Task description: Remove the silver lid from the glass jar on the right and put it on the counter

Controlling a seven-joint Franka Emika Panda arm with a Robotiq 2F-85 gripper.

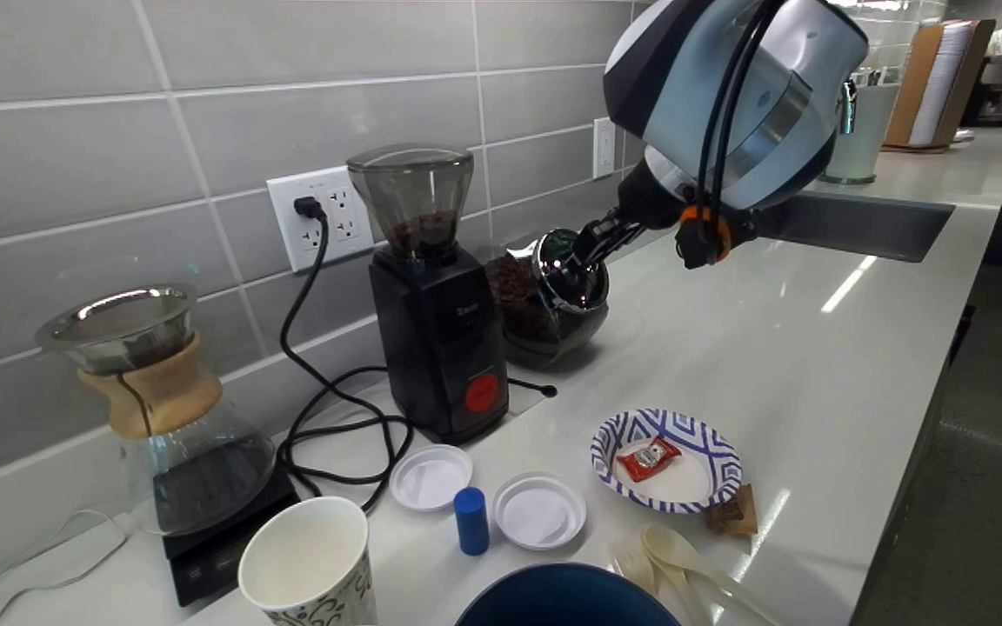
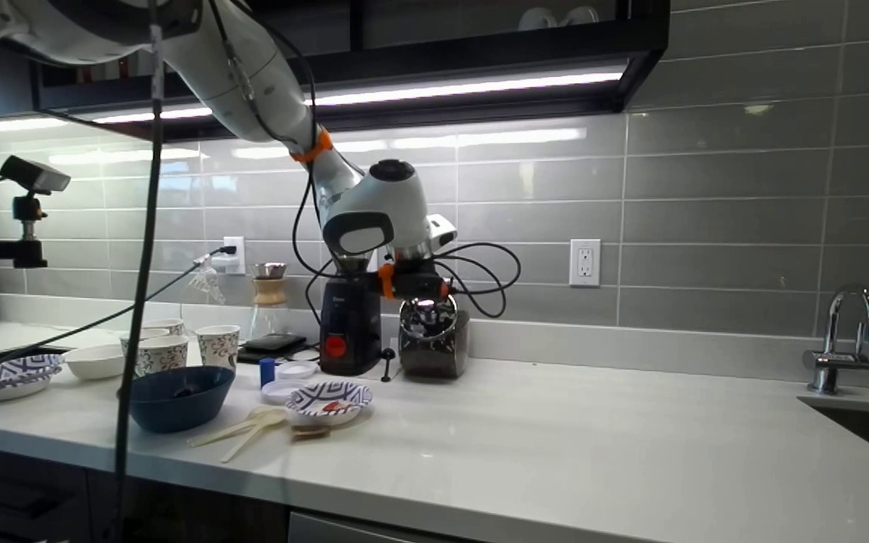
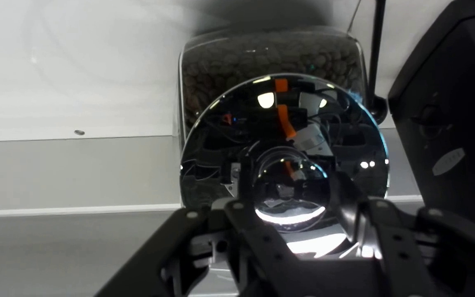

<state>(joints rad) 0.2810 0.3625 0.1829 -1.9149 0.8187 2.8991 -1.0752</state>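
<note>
The squat glass jar with dark brown beans stands on the white counter against the tiled wall; it also shows in an exterior view and the wrist view. The shiny silver lid sits on the jar's slanted mouth and shows in both exterior views. It has a round, shiny knob in its middle. My gripper has one finger on each side of the knob, which fills the gap between them. The exact contact of the fingertips is dark and partly hidden by reflections.
A black grinder stands close beside the jar, with a thin black handle near its base. A patterned plate, white discs, a blue bowl and a carafe stand on the counter. A sink lies beyond.
</note>
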